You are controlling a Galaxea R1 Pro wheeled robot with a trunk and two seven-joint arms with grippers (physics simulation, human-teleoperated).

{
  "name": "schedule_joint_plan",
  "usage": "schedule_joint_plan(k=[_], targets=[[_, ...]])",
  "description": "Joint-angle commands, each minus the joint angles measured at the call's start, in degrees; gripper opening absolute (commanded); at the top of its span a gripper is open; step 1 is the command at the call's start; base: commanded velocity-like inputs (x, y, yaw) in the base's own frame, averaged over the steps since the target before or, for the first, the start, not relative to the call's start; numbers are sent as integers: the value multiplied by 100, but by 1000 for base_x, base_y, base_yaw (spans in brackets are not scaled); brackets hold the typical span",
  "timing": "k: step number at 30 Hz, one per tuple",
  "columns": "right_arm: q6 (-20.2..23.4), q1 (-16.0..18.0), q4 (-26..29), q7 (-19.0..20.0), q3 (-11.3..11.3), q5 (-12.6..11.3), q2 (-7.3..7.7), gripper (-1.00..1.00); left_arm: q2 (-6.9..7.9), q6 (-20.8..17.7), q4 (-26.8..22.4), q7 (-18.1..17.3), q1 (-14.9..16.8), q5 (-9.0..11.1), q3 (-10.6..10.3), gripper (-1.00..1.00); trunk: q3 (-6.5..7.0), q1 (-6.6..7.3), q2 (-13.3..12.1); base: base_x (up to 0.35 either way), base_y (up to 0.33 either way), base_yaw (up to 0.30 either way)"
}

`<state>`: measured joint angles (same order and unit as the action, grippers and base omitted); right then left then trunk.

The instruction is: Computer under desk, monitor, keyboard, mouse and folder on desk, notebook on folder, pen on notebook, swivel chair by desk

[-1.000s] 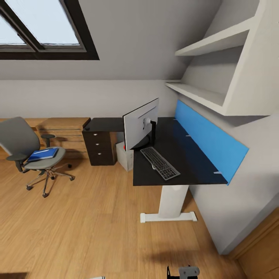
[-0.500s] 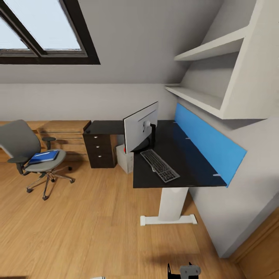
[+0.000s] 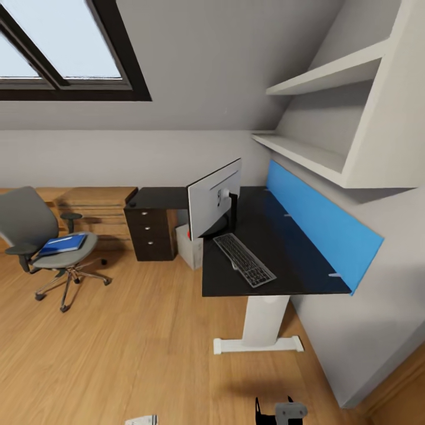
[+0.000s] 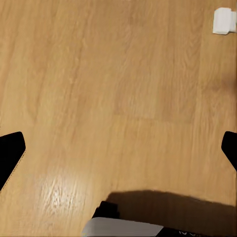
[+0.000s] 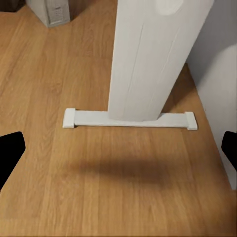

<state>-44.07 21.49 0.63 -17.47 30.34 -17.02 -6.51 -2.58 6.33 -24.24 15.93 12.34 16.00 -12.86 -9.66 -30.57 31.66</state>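
Your blue folder (image 3: 62,242) lies flat on the grey swivel chair (image 3: 36,233) at nine o'clock, well apart from the black-topped desk (image 3: 283,248). There the white-backed monitor (image 3: 213,198) stands beside the dark keyboard (image 3: 244,260), over light wooden flooring (image 3: 130,342). Both claws, left (image 4: 118,153) and right (image 5: 118,153), are spread wide, grasping nothing.

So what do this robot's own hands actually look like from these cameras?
Little shows. In each wrist view the fingers are plain black, blunt wedges at the picture's two edges: left fingers, right fingers. No cables or markings are visible on them. In the head view, a black and grey boxy part and a pale grey piece peek in at the bottom edge.
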Motion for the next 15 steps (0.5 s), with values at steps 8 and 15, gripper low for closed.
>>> schedule_joint_plan(k=[8, 15], targets=[[-8, 8, 326, -66, 22, -44, 43, 100, -10, 335, -716, 80, 5, 58, 340, 100, -8, -5, 8, 312, -57, 0], [46, 12, 1274, -102, -29, -76, 376, 100, -28, -29, -1651, 112, 5, 73, 414, 100, -8, -5, 8, 319, -83, 0]])
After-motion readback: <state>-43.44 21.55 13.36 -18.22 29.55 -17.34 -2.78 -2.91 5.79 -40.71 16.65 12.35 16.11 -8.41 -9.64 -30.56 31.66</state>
